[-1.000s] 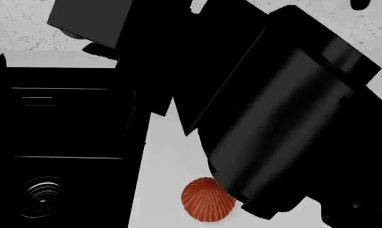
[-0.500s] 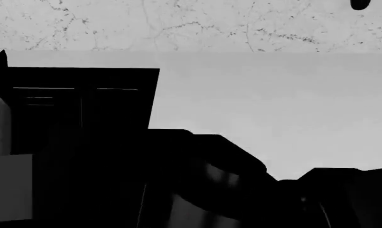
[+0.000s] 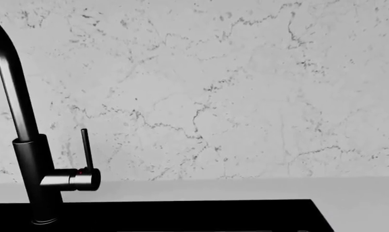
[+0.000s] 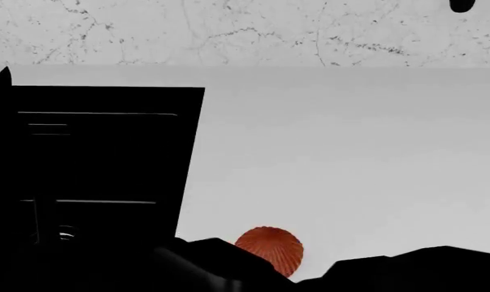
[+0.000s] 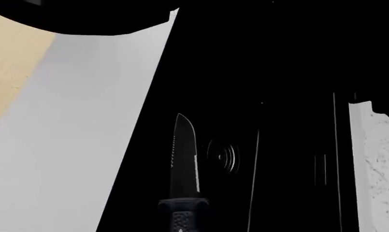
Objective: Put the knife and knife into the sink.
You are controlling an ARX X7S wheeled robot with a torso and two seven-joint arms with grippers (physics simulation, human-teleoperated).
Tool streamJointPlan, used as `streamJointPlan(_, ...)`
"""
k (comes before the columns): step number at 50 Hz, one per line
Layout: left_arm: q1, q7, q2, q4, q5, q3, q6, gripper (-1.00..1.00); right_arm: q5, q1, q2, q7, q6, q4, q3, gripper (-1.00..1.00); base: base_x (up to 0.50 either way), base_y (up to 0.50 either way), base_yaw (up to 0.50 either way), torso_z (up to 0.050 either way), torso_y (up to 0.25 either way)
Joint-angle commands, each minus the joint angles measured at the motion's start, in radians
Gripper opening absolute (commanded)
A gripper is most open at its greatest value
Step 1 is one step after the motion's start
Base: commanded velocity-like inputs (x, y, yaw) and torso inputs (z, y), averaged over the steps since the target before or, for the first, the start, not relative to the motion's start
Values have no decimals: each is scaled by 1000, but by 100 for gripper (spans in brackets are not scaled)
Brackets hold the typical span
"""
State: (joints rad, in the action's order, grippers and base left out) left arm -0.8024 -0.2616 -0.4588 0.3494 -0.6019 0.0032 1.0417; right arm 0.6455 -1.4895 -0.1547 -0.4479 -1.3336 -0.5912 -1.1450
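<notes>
In the right wrist view a slim black knife (image 5: 183,164) with a serrated, pointed blade hangs over the dark sink (image 5: 291,145), near a ringed drain (image 5: 221,155). Its textured handle runs back into my right gripper (image 5: 183,220), which looks shut on it; the fingers are lost in the black. The head view has the sink (image 4: 106,158) at the left, with a drain (image 4: 64,233) faintly visible. The left wrist view faces the sink's back rim (image 3: 181,212) and the tall black faucet (image 3: 20,121). My left gripper does not show. No second knife is visible.
An orange ribbed shell (image 4: 271,248) lies on the pale counter (image 4: 350,152) just right of the sink. Dark arm parts (image 4: 407,271) fill the head view's lower edge. A marble backsplash (image 3: 213,96) rises behind the counter. A tan floor strip (image 5: 14,58) shows beyond the counter's edge.
A large black arm that filled the head view a second ago has dropped to the bottom edge. The counter and the orange shell are uncovered again.
</notes>
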Motion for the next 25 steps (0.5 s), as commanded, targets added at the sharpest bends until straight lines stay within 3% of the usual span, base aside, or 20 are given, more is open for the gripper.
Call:
streamJointPlan(1,6,2,-1,-9,2,5,-12,100,-117,-1,-4,28,95,56,-22,-100,0,0,0,0,0)
streamJointPlan(21,10,7,-3,-20,0,8,-26,100,-214,-7,-15,50,219,227,-84,-100,0,0,0,1,1)
streamJointPlan(22,10,8,-4,-21,0,9,-27,100,-217,-7,-23,45,229,217,-94,100,0,0,0,0,0)
streamJointPlan(25,6,7,-4,-21,-1,10,-24,100,-206,-5,-24,44,220,216,-84,100,0,0,0,0,0)
